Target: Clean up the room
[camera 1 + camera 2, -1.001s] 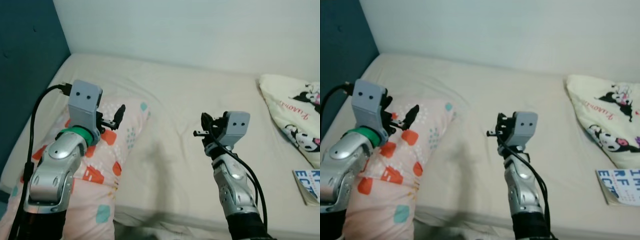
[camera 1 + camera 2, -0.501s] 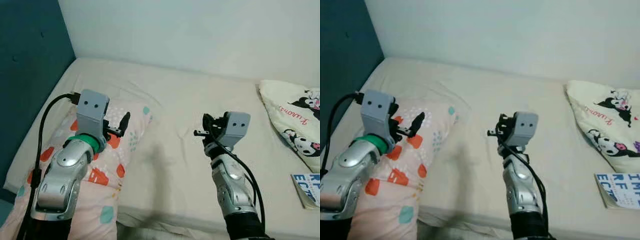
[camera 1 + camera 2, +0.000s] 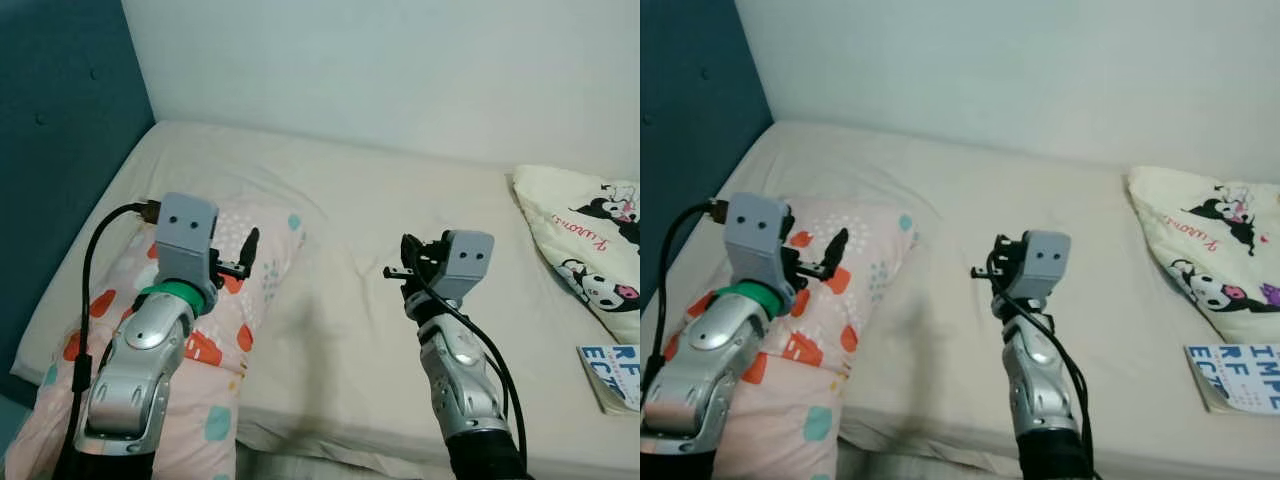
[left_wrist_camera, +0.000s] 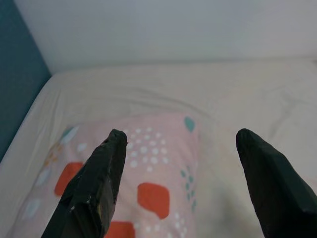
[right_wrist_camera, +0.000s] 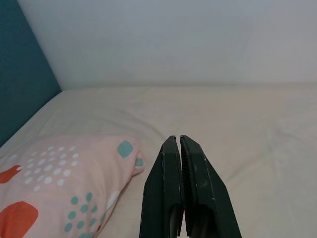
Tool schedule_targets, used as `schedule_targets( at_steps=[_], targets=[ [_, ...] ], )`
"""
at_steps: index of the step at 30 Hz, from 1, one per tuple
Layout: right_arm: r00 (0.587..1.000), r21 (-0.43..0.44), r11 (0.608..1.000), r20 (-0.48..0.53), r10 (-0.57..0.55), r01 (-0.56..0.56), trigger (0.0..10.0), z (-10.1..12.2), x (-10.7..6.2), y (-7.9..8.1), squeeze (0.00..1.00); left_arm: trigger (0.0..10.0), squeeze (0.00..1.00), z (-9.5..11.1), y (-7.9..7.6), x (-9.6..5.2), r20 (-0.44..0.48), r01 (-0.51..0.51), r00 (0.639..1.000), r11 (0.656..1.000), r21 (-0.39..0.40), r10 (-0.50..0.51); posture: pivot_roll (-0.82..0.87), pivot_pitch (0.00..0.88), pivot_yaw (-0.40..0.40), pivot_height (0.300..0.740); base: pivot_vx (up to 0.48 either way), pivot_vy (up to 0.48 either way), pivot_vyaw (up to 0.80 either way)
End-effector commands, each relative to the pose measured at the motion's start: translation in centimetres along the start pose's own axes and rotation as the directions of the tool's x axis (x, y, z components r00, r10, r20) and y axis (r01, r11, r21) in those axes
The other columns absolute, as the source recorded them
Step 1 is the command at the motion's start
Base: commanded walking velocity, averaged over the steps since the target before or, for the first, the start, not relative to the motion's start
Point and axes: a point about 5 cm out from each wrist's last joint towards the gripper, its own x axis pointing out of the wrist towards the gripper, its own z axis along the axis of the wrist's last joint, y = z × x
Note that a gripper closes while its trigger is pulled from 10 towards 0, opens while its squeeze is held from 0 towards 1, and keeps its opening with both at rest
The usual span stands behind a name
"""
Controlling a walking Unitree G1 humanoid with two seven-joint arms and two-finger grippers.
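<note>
Partly cropped book point(image 3: 612, 376) beside cartoon pillow point(image 3: 585, 245)

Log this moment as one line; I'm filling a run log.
left gripper: open, over pink pillow | right gripper: shut, empty, over bed | book: bed's right edge

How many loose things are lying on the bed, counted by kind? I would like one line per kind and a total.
Pillows: 2, a pink pillow with red and teal patches and a cream pillow with cartoon prints.
Printed booklets: 1, a white booklet with blue letters at the bed's near right edge.
Total: 3 things on the cream mattress.
</note>
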Motion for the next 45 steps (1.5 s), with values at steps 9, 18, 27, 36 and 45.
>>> schedule_targets(
  at_steps=[9, 18, 27, 36, 45],
  targets=[
    [0.999, -0.007, 1.0, -0.024, -0.022, 0.022, 10.0, -0.7, -0.4, -0.5, 0.0, 10.0, 0.0, -0.4, 0.2, 0.0, 0.002, -0.018, 1.0, 1.0, -0.012, 0.018, 0.05, 0.085, 0.008, 0.74, 0.0, 0.273, 0.0],
    [0.999, -0.012, 1.0, -0.027, -0.025, 0.025, 10.0, -0.7, -0.5, -0.7, 0.0, 10.0, 0.0, -0.6, 0.5, 0.2, -0.004, -0.034, 0.999, 0.999, -0.021, 0.034, 0.04, 0.086, 0.009, 0.74, 0.0, 0.442, 0.0],
    [0.999, -0.015, 1.0, -0.027, -0.026, 0.026, 10.0, -0.7, -0.5, -0.7, 0.0, 10.0, 0.0, -0.7, 0.8, 0.3, -0.009, -0.047, 0.999, 0.999, -0.016, 0.046, 0.04, 0.084, 0.011, 0.74, 0.0, 0.48, 0.0],
    [0.999, -0.016, 0.999, -0.024, -0.028, 0.028, 10.0, -0.7, -0.5, -0.7, 0.0, 10.0, 0.0, -0.8, 1.2, 0.6, -0.014, -0.064, 0.998, 0.998, 0.02, 0.064, 0.04, 0.081, 0.016, 0.74, 0.0, 0.053, 0.0],
    [0.999, -0.021, 0.999, -0.024, -0.033, 0.033, 10.0, -0.7, -0.6, -0.8, 0.0, 10.0, 0.0, -1.1, 1.1, 0.7, -0.026, -0.064, 0.998, 0.998, 0.026, 0.065, 0.04, 0.083, 0.018, 0.74, 0.0, 0.0, 0.0]
  ],
)
